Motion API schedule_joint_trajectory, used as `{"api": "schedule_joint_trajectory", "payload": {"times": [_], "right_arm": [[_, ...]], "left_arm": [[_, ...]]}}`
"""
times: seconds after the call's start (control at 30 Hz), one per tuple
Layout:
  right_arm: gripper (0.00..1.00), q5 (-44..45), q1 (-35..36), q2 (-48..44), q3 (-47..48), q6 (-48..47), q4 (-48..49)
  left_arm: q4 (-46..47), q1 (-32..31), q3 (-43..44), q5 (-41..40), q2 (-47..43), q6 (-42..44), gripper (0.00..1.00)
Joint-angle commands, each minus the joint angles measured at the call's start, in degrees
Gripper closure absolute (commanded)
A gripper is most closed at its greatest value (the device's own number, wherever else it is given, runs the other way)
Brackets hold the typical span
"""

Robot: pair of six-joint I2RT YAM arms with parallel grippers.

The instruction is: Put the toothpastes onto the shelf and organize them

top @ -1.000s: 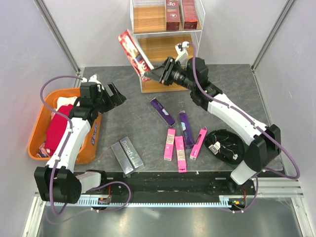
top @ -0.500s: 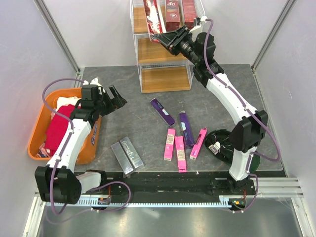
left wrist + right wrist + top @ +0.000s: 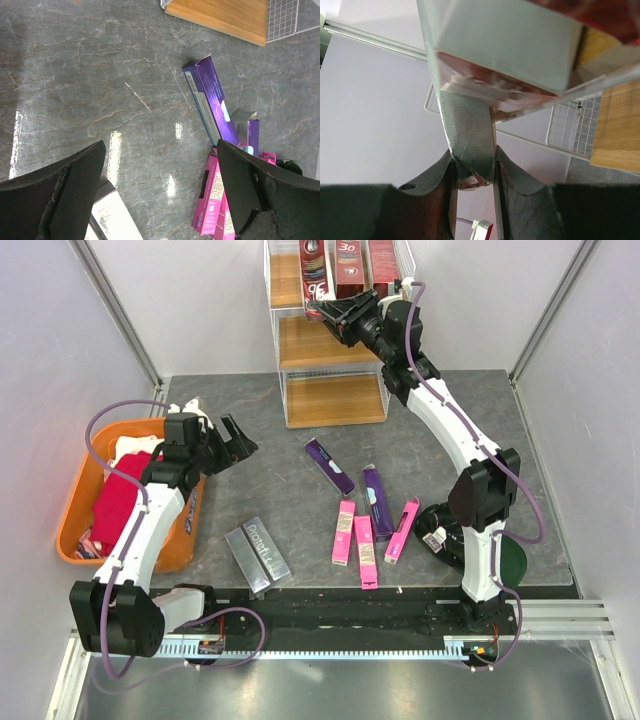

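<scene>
The tall white wire shelf point(image 3: 330, 398) with wooden tiers carries two upright red cardboard toothpaste boxes point(image 3: 368, 268) on its top tier. The orange plastic tub point(image 3: 72, 515) holds a red cloth point(image 3: 118, 495). A second ago the third red box point(image 3: 315, 265) was level with the middle tier; now it is up beside those two. The right gripper point(image 3: 322, 308), arm stretched forward, pinches its lower end. The left gripper point(image 3: 238, 435) hovers near the tub, fingers spread wide.

Red toothpastes point(image 3: 352, 268), pink toothpastes point(image 3: 365, 552), purple toothpastes point(image 3: 329, 466) and silver-grey toothpastes point(image 3: 268, 550) were noted; shelf tiers point(image 3: 335, 400) light-brown; table point(image 3: 260, 480) grey, veined; tub point(image 3: 72, 525) orange.
</scene>
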Motion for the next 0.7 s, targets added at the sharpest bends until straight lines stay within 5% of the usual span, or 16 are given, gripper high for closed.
{"api": "schedule_joint_trajectory", "payload": {"times": [0.0,0.13,0.27,0.67], "right_arm": [[0.75,-0.4,-0.7,0.6,2.7,4.5,4.8],[0.73,0.9,-1.0,-0.2,0.5,5.8,7.8],[0.50,2.2,-1.1,0.3,1.6,6.4,7.7],[0.05,-0.2,-1.3,-2.0,-2.7,6.2,9.4]], "left_arm": [[1.6,0.3,-0.1,0.9,-1.8,1.8,0.00],[1.6,0.3,-0.3,1.3,-1.7,1.8,0.00],[1.7,0.3,-0.4,1.5,-1.8,1.6,0.00],[1.6,0.3,-0.9,1.8,-2.1,1.6,0.00]]}}
